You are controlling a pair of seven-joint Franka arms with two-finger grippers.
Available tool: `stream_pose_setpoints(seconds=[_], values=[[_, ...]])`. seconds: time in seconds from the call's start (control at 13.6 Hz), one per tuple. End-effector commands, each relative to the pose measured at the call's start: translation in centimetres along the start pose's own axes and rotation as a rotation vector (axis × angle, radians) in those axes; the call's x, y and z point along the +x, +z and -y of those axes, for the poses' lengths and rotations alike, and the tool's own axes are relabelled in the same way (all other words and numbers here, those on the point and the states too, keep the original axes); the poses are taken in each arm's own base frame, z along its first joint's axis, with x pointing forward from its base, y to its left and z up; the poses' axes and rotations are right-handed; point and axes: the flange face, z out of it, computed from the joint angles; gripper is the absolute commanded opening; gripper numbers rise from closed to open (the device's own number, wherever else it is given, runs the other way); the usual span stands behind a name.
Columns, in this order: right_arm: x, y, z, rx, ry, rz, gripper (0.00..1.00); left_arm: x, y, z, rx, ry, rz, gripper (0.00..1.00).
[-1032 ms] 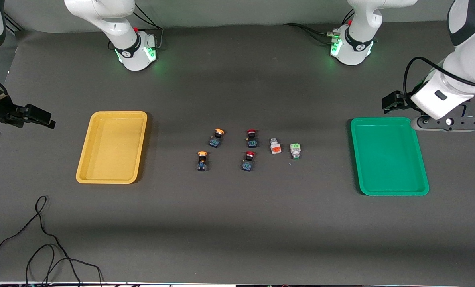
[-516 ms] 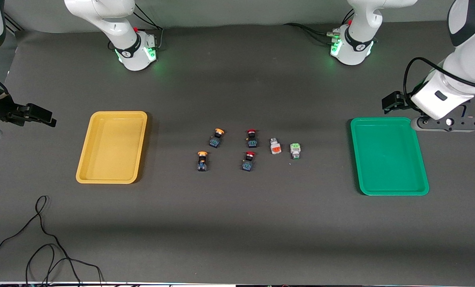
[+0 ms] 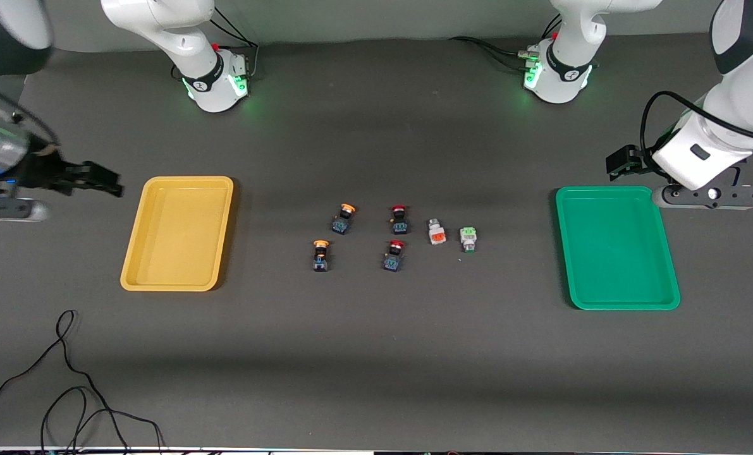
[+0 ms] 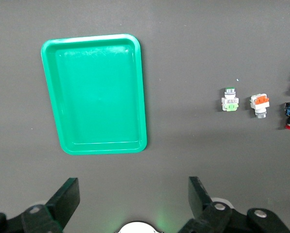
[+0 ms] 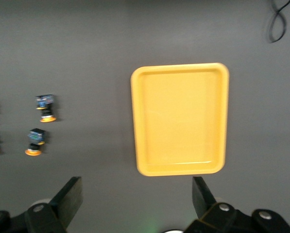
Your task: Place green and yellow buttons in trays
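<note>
Since the earlier frame the right gripper has swung in from the table's edge toward the yellow tray and now hangs just beside its rim at the right arm's end; the left gripper has not shifted and waits beside the green tray.

Largest first: the table carries both trays, each with nothing in it, well apart at opposite ends. Between them sit the buttons. Two yellow buttons lie toward the yellow tray, one nearer the front camera than the other. The green button is the one closest to the green tray. Two red buttons and an orange-faced white one lie between and should stay put.

To do this step well, the right arm should carry on over the tray to the closer yellow button, come straight down, and close across its dark body, not its cap.

Each wrist view shows its own fingers spread wide with nothing held. In the front view the right gripper is blurred and partly cut off, so its height is probably well above the table, though I cannot be sure.
</note>
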Motion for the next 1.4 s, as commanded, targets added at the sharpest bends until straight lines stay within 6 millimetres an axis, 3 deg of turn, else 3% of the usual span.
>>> stream_pose_setpoints(seconds=[0.0, 0.29, 0.52, 0.66, 0.74, 1.03, 1.18, 1.33], values=[[-1.8, 1.5, 7.9, -0.012, 0.089, -0.012, 1.0, 0.0, -0.3, 0.0, -0.008, 0.013, -0.001, 1.0], [-4.8, 7.9, 21.4, 0.011, 0.273, -0.066, 1.0, 0.0, -0.3, 0.0, -0.008, 0.013, -0.001, 1.0], [-8.0, 11.7, 29.0, 0.021, 0.364, -0.075, 1.0, 0.0, -0.3, 0.0, -0.009, 0.012, 0.001, 1.0], [-9.8, 13.4, 30.8, -0.003, 0.329, -0.061, 1.0, 0.0, -0.2, 0.0, -0.009, 0.01, 0.005, 1.0], [-11.1, 15.4, 31.4, -0.006, 0.305, -0.06, 1.0, -0.1, 0.0, -0.1, -0.007, -0.005, 0.019, 1.0], [-11.6, 22.4, 30.9, 0.022, 0.291, -0.082, 1.0, 0.6, 1.0, -0.8, -0.009, 0.002, 0.027, 1.0], [-11.7, 26.9, 30.1, 0.036, 0.289, -0.094, 1.0, 2.0, 2.8, -3.3, -0.012, -0.026, 0.007, 1.0], [-11.0, 30.3, 30.5, 0.029, 0.29, -0.09, 1.0, 4.0, 5.9, -6.4, -0.012, -0.015, 0.009, 1.0]])
